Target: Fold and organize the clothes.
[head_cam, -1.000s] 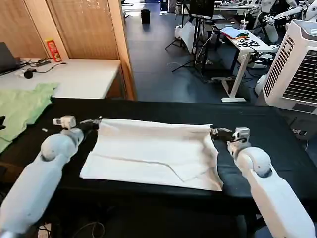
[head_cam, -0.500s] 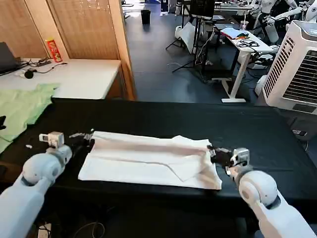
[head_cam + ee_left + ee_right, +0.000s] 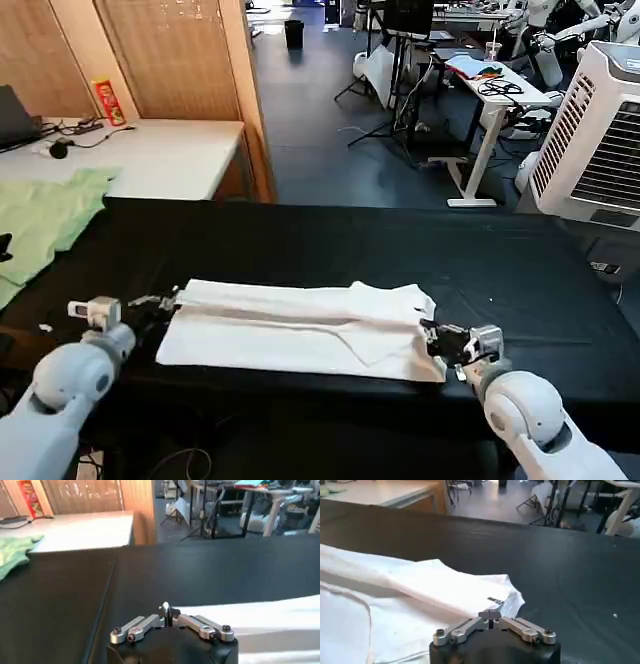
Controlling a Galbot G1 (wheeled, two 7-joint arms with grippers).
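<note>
The white T-shirt [image 3: 300, 325] lies on the black bench [image 3: 520, 260], toward its near edge, as a long flat band folded across its length. One second ago its far edge was higher up on the bench, stretched between the two grippers; half a second ago this edge was already halfway toward the robot, and now it lies over the near part of the cloth. I judge that this lengthwise fold is almost laid, and only the letting go and some smoothing remain for it. The left gripper [image 3: 160, 302] is at the left end of the shirt and the right gripper [image 3: 440, 340] at the right end, both low over the bench and nearer to the robot than before. In each wrist view the fingers come together to one point, clenched, with a small piece of white cloth at the tip of the left gripper [image 3: 167, 611] and the shirt's corner at the right gripper [image 3: 491, 614], so both seem to hold the fabric. The printed side of the shirt is turned away or folded in, and how many layers lie under the fold is hard to make out. A light green garment [image 3: 45, 215] lies well apart at the far left.
</note>
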